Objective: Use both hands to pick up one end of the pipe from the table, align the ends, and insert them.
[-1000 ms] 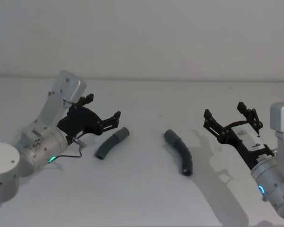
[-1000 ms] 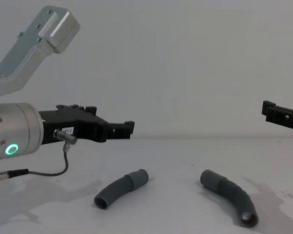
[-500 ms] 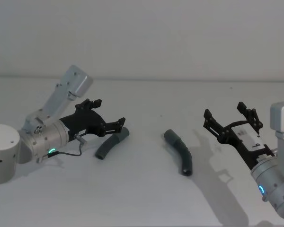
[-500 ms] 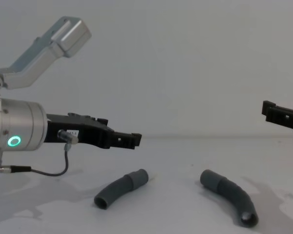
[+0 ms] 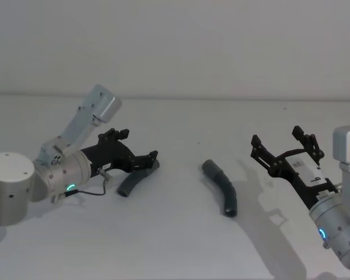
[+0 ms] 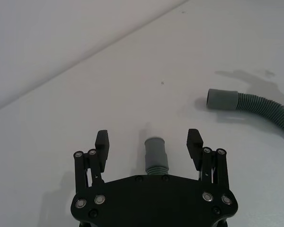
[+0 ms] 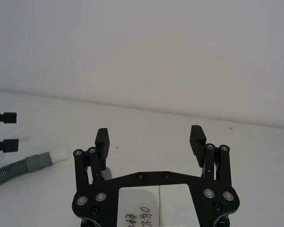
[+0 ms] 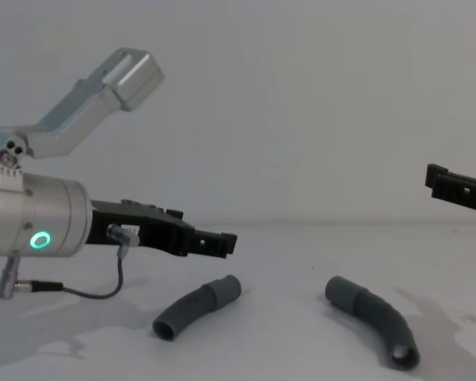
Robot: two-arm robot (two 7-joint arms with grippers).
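Observation:
Two dark grey ribbed pipe pieces lie apart on the white table (image 5: pixel 175 245). The left piece (image 5: pixel 132 181) (image 8: pixel 192 306) has its smooth cuff (image 6: pixel 155 152) pointing toward the middle. My left gripper (image 5: pixel 141 158) (image 6: pixel 148 139) is open and hovers just above that cuff (image 8: pixel 224 289), fingers on either side, touching nothing. The right piece (image 5: pixel 223 189) (image 8: pixel 374 320) lies curved, its cuff (image 6: pixel 222 100) facing the left piece. My right gripper (image 5: pixel 287 147) (image 7: pixel 149 136) is open and raised, to the right of that piece.
A pale grey wall (image 5: pixel 175 46) closes the table's far side. The left arm's silver elbow link (image 8: pixel 103 99) rises above its wrist. A thin cable (image 8: pixel 103 290) hangs below the left wrist, close to the table.
My left gripper has moved right and down, from beside the left piece to just above its cuff. The right gripper and both pipe pieces have stayed where they were.

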